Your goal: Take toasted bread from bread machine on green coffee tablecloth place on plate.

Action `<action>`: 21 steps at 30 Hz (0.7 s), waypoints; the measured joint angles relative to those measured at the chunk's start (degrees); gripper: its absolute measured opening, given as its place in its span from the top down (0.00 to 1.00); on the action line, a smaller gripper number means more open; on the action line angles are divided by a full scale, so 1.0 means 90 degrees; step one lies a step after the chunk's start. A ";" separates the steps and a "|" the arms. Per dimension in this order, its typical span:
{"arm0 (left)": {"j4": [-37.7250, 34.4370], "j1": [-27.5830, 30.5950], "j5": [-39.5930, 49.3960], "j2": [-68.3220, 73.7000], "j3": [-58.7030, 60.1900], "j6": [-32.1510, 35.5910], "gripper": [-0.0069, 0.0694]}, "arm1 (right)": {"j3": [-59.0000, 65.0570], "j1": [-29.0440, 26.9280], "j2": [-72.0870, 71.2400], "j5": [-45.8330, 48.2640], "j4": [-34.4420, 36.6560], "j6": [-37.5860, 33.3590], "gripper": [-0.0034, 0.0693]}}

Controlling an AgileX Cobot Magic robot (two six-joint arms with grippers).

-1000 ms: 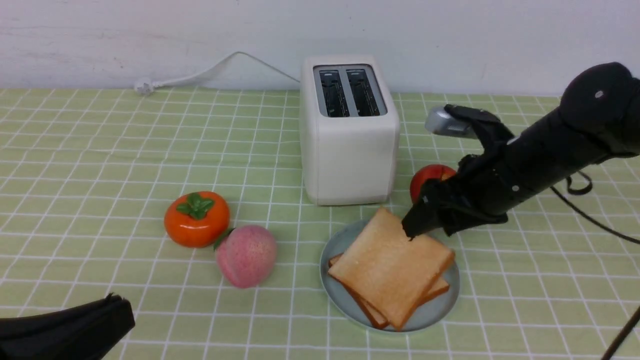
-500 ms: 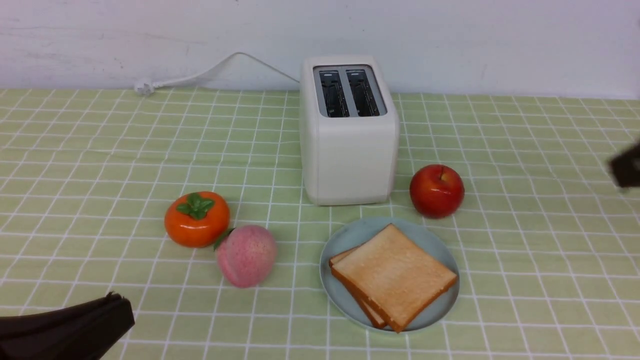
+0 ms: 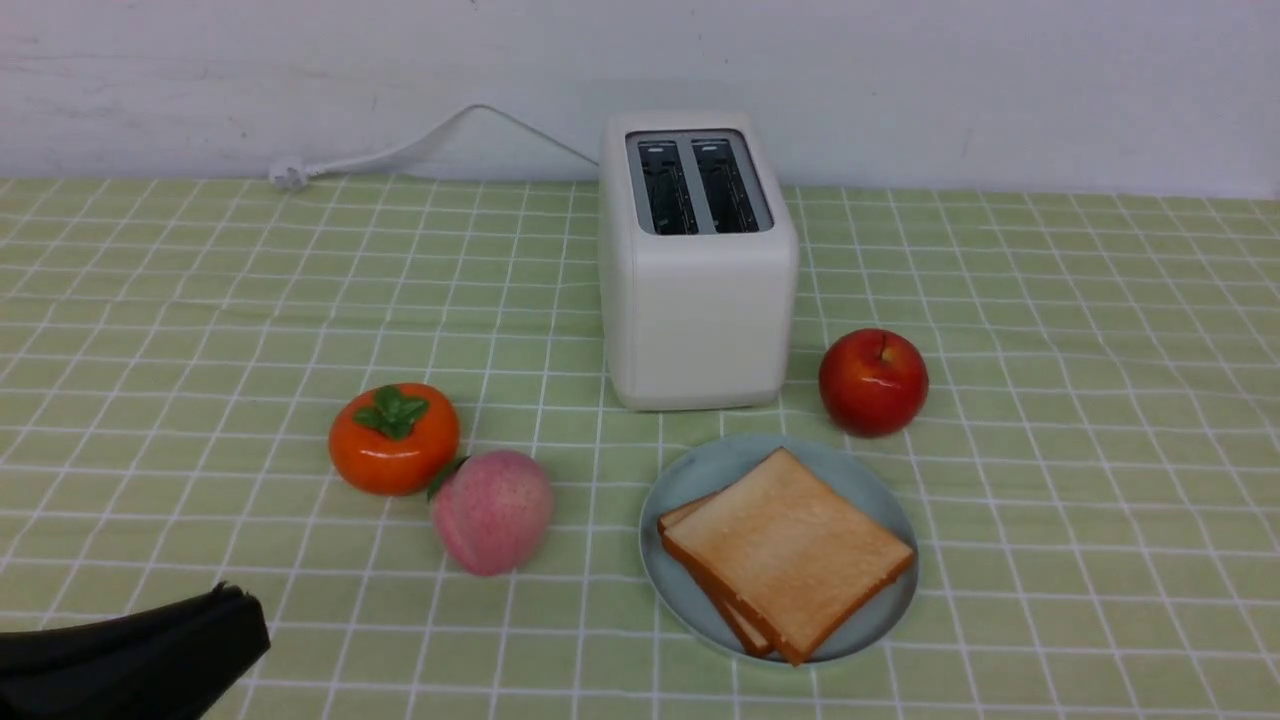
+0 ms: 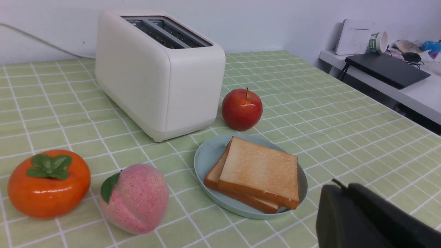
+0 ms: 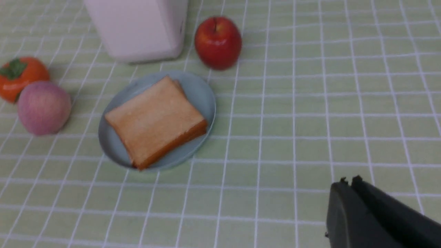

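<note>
Black fingers on both grippers look pressed together, with nothing held and nothing touched. The left gripper (image 3: pixel 225 610) pokes in low at the near left corner of the front view, tips well above the green coffee tablecloth (image 3: pixel 1050 480), most of it cut off by the frame edge. The right gripper (image 5: pixel 348 184) only shows in its own wrist view, hanging over bare cloth well apart from the plate (image 3: pixel 680 490); the front view doesn't catch that arm at all.

Both slices of toasted bread (image 3: pixel 790 550) sit stacked on the plate, top one slightly skewed, so just an edge of the lower slice peeks out. Bread machine (image 3: pixel 697 290) stands just behind the plate, both slots dark inside. Red apple (image 3: pixel 873 381) sits beside it, persimmon (image 3: pixel 394 438) and peach (image 3: pixel 492 511) close together off to the left.
</note>
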 joint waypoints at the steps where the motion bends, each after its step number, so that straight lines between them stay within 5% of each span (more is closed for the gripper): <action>1: 0.0000 0.0000 0.0000 0.0000 0.0000 0.0000 0.89 | 0.0295 0.0000 -0.0287 -0.0531 -0.0109 0.0096 0.95; 5: -0.0005 0.0000 0.0000 0.0000 0.0000 0.0000 0.89 | 0.0960 0.0000 -0.0659 -0.1440 -0.0469 0.0184 0.95; 17: -0.0005 0.0000 0.0006 0.0000 0.0000 0.0000 0.88 | 0.2038 -0.0010 -0.0693 -0.1664 -0.0640 0.0196 0.95; 21: -0.0005 0.0000 0.0018 0.0000 0.0000 0.0000 0.88 | 0.2564 -0.0766 -0.0765 -0.2650 -0.0343 -0.0194 0.98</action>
